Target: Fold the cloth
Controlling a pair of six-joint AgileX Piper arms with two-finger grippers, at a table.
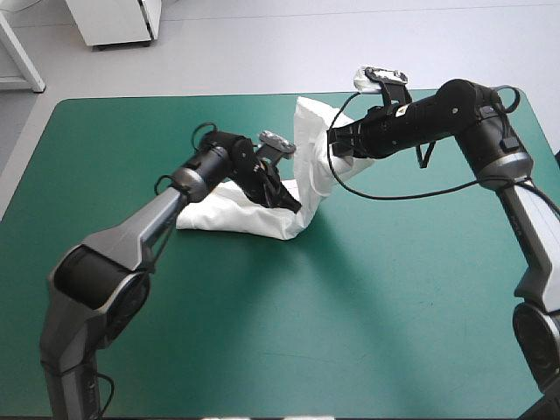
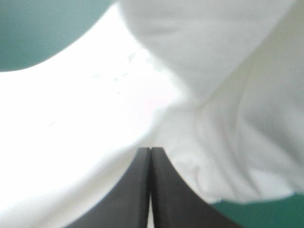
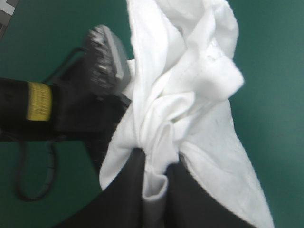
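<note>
**Position.** The T-shirt [image 1: 236, 214] sits just 12 o'clock of the centre of the worktop [image 1: 394, 306]. One part lies flat. The rest rises toward 1 o'clock.

**Tools.** The left tool [image 1: 287, 199] is closed and empty just above the T-shirt, at the bend. The right tool [image 1: 337, 140] is clamped on a bunched edge, held clear of the worktop.

**Progress.** Judged early to middle: no neat fold is visible. Remaining: lay the raised part over the flat part, release, and square the bundle.

**Markings.** A yellow band [image 3: 39, 100] is on the left arm. No writing is legible.
</note>
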